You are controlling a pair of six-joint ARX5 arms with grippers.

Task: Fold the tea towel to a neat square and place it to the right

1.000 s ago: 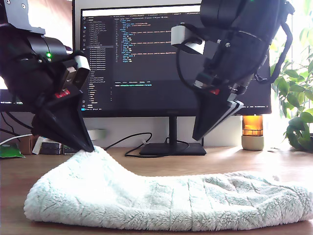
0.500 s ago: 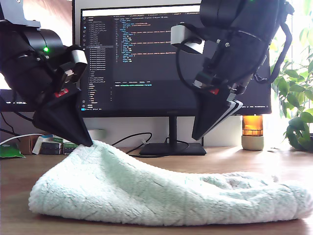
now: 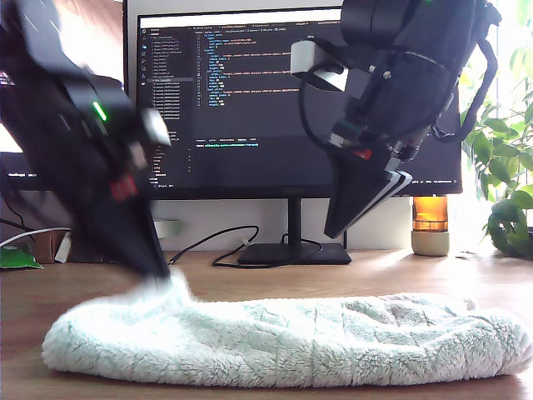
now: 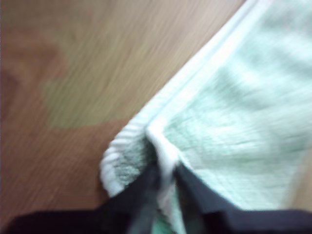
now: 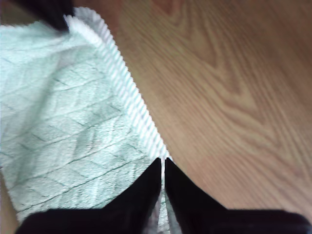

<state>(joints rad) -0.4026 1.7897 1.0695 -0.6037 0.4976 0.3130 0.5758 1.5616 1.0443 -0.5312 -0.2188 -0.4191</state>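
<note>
My first gripper [image 4: 163, 183], blurred at the exterior view's left, pinches the whitish ribbed hem of the pale mint-green fluffy tea towel [image 3: 283, 342], whose raised corner has dropped back toward the wooden desk [image 3: 250, 279]. My second gripper [image 5: 163, 171] hovers closed, empty, upper right.

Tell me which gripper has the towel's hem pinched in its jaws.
My first gripper, at the exterior view's left, pinches the tea towel hem; my second gripper hangs above it, jaws shut on nothing.
</note>
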